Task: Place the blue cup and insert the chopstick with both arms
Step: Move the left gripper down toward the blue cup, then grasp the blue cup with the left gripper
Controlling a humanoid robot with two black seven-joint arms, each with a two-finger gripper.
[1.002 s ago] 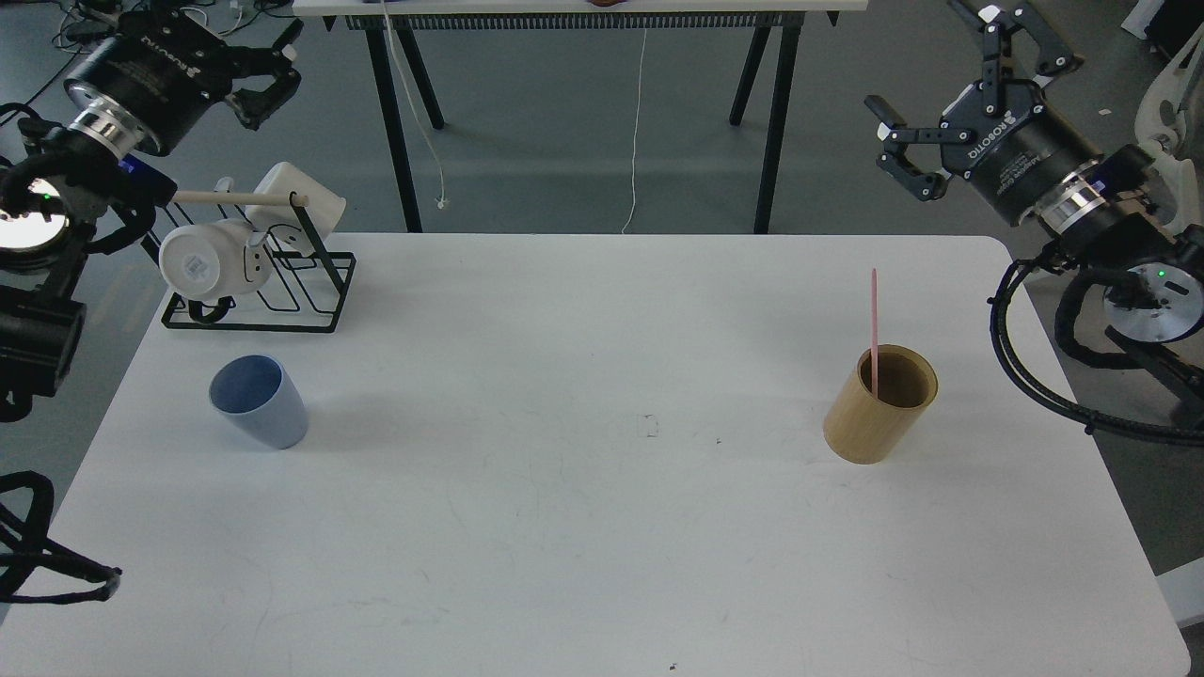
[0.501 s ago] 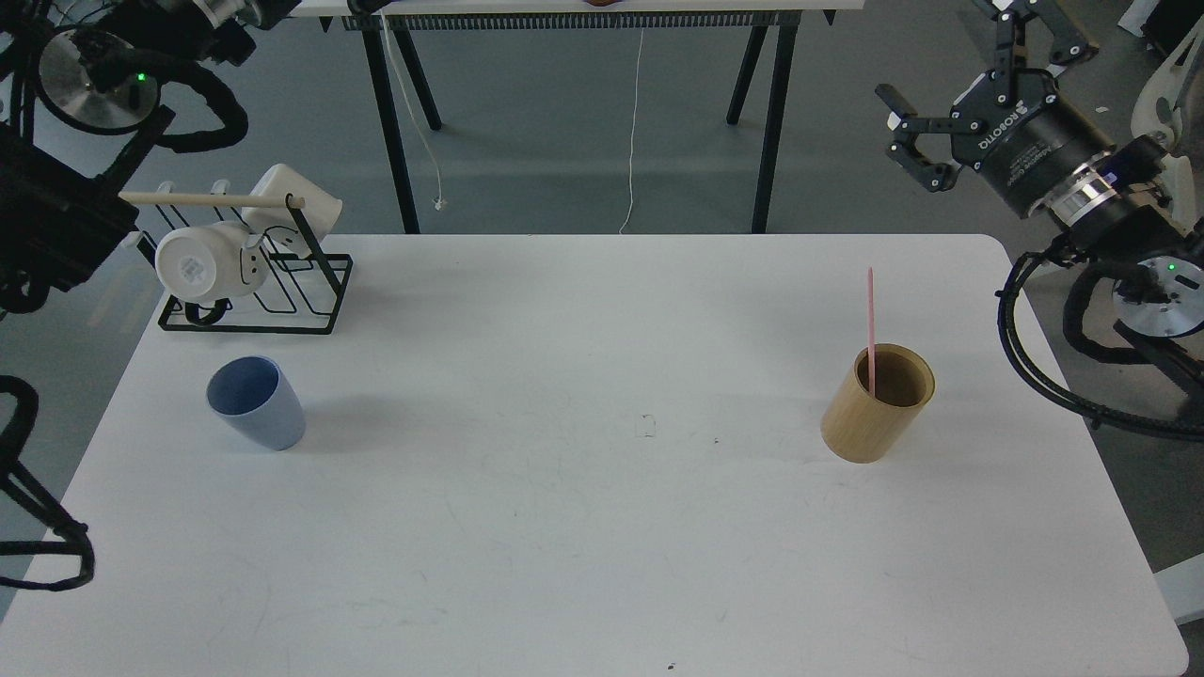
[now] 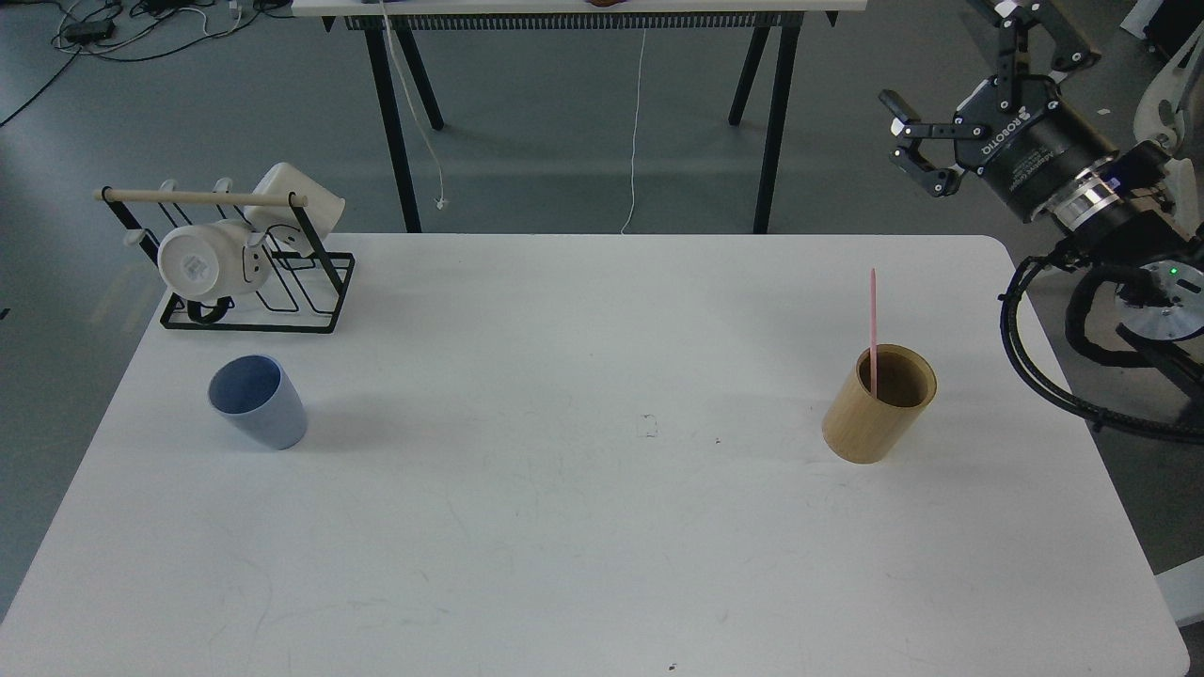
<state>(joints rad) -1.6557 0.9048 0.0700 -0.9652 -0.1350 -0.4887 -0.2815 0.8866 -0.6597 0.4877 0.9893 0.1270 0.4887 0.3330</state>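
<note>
The blue cup (image 3: pixel 259 402) stands upright on the left part of the white table (image 3: pixel 602 527), in front of the mug rack. The pink chopstick (image 3: pixel 874 315) stands upright inside the tan cylindrical holder (image 3: pixel 879 406) on the right part of the table. My right gripper (image 3: pixel 945 52) is open and empty. It hovers off the table's back right corner, well above and behind the holder. My left arm and its gripper are out of view.
A black wire rack (image 3: pixel 273 306) with a pale wooden rod and white mugs (image 3: pixel 202 263) stands at the table's back left corner. A second table's black legs (image 3: pixel 395 122) stand behind. My right arm's cables (image 3: pixel 1035 376) hang beside the table's right edge.
My left arm has swung up and left and has left the view. My right gripper has stayed almost still, still open. Cup, holder and chopstick have not moved.
</note>
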